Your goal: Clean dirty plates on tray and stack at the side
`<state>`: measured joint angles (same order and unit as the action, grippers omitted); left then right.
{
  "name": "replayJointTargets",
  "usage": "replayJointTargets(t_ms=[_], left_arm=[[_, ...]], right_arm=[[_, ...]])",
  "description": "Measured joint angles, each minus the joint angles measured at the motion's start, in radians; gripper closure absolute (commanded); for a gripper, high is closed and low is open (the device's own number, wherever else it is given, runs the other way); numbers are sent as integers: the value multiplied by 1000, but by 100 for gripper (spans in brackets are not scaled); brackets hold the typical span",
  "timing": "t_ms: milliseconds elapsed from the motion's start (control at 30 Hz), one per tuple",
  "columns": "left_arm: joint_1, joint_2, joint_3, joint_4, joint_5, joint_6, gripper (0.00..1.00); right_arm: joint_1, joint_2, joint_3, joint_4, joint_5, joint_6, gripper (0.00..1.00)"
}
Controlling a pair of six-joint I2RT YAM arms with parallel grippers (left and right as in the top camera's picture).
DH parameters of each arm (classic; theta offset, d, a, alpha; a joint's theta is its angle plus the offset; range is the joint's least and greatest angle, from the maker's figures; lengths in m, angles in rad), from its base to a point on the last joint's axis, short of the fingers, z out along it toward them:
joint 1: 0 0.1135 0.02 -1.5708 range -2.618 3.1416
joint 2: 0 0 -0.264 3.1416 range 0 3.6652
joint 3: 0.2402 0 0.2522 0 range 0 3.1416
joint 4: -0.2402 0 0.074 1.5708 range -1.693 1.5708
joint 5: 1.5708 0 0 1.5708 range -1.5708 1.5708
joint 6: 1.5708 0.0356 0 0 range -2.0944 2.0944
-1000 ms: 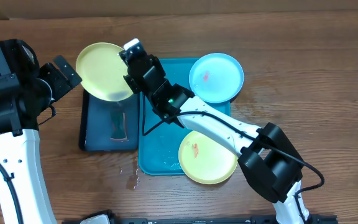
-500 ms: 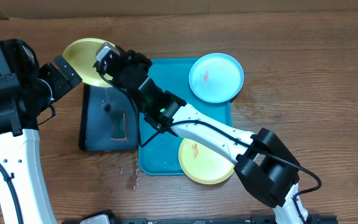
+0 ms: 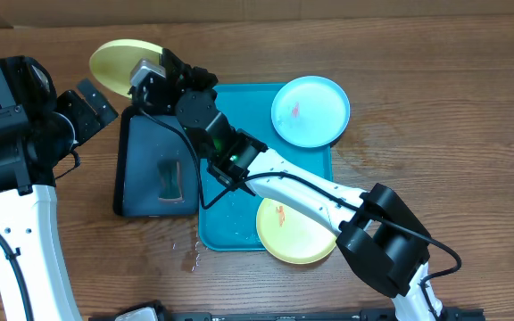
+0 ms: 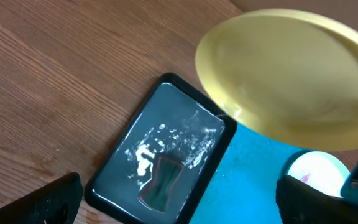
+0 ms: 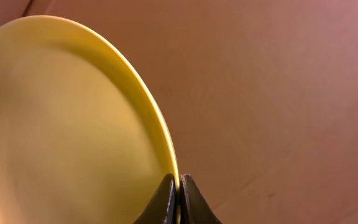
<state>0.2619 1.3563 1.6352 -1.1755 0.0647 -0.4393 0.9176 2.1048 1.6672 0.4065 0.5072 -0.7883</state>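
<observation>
Plates: 3 total. 2 pale yellow-green plates, one upper left [image 3: 116, 61] and one lower [image 3: 297, 234], plus 1 cyan-blue plate [image 3: 310, 111].
Trays: 2, 1 turquoise tray [image 3: 230, 223] and 1 dark navy tray [image 3: 139, 165].
1 greenish pad [image 3: 169, 181].
Robot arms: 2, left arm [image 3: 12, 143], right arm [image 3: 306, 185].

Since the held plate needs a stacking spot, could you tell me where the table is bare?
Bare wood lies right of the turquoise tray and blue plate, and in front of the dark tray. Crowded at the far left, around the held yellow plate and left arm.
</observation>
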Motion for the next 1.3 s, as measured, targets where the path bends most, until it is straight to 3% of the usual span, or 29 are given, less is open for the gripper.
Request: replayJointTargets(t_ms=[367, 867, 1133, 1300], left_arm=[[0, 0, 0, 0, 3, 0, 0], [0, 0, 0, 0, 3, 0, 0], [0, 0, 0, 0, 3, 0, 0], [0, 0, 0, 0, 3, 0, 0]], right_arm=[[14, 0, 0, 56, 7, -144, 96], [14, 0, 0, 106, 57, -163, 96], [14, 0, 0, 117, 127, -122, 96], [6, 0, 1, 62, 193, 43, 96]])
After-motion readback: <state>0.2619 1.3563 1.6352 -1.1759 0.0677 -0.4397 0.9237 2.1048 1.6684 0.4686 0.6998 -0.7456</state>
